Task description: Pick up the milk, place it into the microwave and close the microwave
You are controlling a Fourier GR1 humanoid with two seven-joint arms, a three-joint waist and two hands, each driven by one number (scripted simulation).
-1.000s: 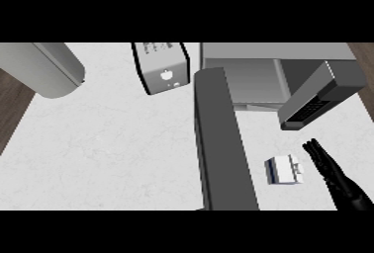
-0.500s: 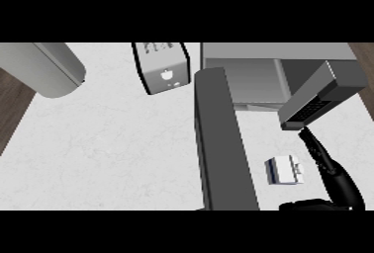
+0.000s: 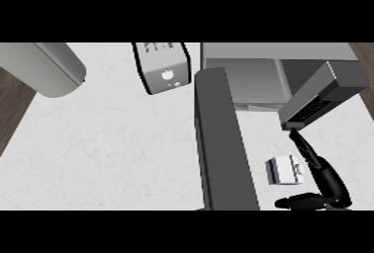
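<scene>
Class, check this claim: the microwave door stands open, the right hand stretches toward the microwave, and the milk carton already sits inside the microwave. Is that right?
Not quite. The head view shows the milk carton still lying on the counter, beside the right hand, not inside the microwave. The rest holds: the door stands open and the hand's straight fingers stretch toward the microwave.

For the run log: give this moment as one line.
right hand: open, fingertips at microwave front | milk: on counter, beside hand, not held | microwave door: open | left hand: not in view
</scene>
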